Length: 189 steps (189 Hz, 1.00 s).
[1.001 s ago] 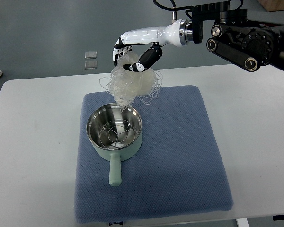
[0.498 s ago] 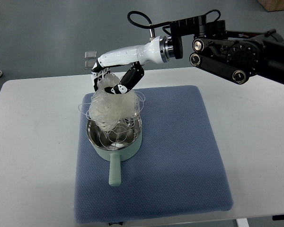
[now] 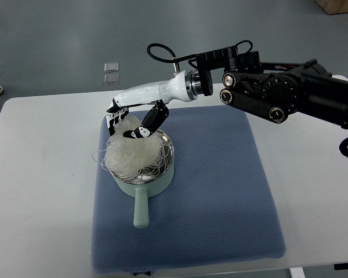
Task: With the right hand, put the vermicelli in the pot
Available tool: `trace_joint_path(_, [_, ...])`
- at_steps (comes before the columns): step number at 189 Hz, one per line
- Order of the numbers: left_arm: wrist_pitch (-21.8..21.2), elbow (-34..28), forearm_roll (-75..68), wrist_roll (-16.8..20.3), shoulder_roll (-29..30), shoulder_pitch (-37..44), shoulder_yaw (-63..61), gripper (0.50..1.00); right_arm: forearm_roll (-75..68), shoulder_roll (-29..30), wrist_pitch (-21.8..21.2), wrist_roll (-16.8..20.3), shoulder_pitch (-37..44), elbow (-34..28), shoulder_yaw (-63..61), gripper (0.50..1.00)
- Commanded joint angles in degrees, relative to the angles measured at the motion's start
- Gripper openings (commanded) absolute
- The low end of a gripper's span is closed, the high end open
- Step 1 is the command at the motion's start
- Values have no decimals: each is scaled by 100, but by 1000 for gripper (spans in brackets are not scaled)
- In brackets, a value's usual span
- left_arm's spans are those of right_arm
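Grey floor surrounds a white table (image 3: 40,191), and on it lies a blue mat (image 3: 220,191) with a pale green pot (image 3: 140,174) toward its 9 o'clock side, the handle pointing to 6 o'clock. Two small clear items (image 3: 111,73) lie on the floor beyond the table at 12 o'clock.

From the picture's right edge the black arm reaches in, ending in the right hand (image 3: 133,119), which hangs just above the pot's far rim. Its fingers (image 3: 117,116) and dark thumb are curled around the top of the vermicelli (image 3: 130,153), letting it go. The white tangle sits largely inside the pot, though loose strands spill over the rim at 9 o'clock onto the mat (how much weight the pot already bears cannot be told). No left hand shows.

The step in hand looks like the lowering and placing of the bundle, nearly finished. What the next move calls for, in my judgement, is opening the fingers further so the noodles drop free, then lifting the hand straight up without dragging strands back out; the springy loops could catch on the fingertips.
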<state>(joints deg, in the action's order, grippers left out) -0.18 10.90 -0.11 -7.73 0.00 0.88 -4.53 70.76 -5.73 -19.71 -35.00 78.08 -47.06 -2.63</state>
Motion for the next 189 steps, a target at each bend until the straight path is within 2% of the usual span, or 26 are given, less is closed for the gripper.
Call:
trace_joint_path(1, [0,0,-7,0,0,0,-4,1000,-18,2,2,0,-56,47,-27,860])
trace_joint_path(12, [0,0,2,0,0,0,-4,1000,-18,-7,2,0,-65,100,-36,870])
trace_joint_path(17, [0,0,2,0,0,0,-4,1000,-27,-7,2,0,-65,135,-44,895])
trace_joint_path(76, [0,0,-7,0,0,0,-4,1000,-141,-95,-165,0,-56,170,-106,895])
trace_joint_path(113, [0,0,2,0,0,0,-4,1000,-1504,-139,-490,2,-381,601,-97,897])
trace_joint_path(163, [0,0,2,0,0,0,-4,1000,-4807,-648,-490,1048,-952,759,-106,913])
trace_joint_path(189, [0,0,-7,0,0,0,5,1000,-6127,-780,-402,1338,-1304,768,-106,913])
